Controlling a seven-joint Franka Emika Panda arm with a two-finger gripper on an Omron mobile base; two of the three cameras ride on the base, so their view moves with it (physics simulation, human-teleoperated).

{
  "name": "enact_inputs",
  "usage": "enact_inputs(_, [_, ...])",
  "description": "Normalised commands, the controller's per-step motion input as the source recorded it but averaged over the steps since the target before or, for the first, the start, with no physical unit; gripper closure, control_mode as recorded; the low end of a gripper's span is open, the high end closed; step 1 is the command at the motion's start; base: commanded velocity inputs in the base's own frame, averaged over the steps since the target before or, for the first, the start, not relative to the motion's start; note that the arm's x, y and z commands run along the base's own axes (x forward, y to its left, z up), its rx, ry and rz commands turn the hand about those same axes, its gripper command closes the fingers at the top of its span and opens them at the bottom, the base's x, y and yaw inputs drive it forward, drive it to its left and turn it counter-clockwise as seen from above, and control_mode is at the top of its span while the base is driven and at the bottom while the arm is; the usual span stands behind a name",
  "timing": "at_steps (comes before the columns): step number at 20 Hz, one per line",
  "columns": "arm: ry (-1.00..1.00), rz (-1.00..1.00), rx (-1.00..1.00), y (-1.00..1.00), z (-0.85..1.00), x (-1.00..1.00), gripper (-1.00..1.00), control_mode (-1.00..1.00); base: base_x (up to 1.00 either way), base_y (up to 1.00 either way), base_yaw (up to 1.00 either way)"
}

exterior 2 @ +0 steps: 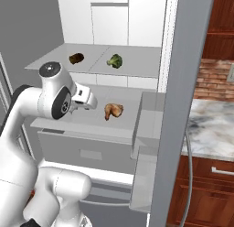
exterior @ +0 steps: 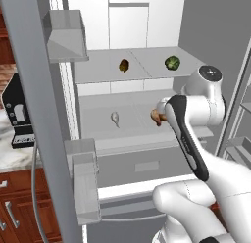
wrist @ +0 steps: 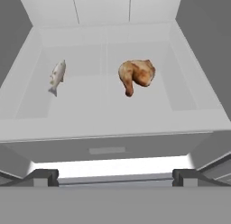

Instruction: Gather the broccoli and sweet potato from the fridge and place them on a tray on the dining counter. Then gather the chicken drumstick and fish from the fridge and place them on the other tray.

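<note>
Lighting: even, diffuse, shadowless render; no single source evident. Fridge interior [wrist: 108, 105] pale and bright; a brighter white strip below its lower shelf. Fridge door [exterior: 34, 114] flat mid-grey. Glare: none. Sharpness: soft, low-resolution edges throughout; no focus falloff. Distortion: none apparent at frame borders.

Red-brown wood cabinets [exterior 2: 208, 185], a marble counter [exterior 2: 212, 130] and brick wall [exterior 2: 215, 77].

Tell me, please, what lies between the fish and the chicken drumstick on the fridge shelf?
Nothing: in the hand view the stretch of white shelf between the fish and the chicken drumstick is bare.
</note>
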Motion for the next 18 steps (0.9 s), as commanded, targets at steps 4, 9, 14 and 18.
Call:
enact_inputs(4, [-0.02, 0.0, 0.0, 0.0, -0.48, 0.33, -1.0, -1.0, 0.0, 0.0, 0.0])
enact_inputs(9, [-0.02, -0.01, 0.0, 0.0, -0.37, 0.07, -1.0, -1.0, 0.0, 0.0, 0.0])
enact_inputs(14, [-0.11, -0.04, 0.0, 0.0, -0.27, 0.09, -1.0, -1.0, 0.0, 0.0, 0.0])
enact_inputs(18, [-0.05, -0.01, -0.01, -0.03, -0.2, 0.24, -1.0, -1.0, 0.0, 0.0, 0.0])
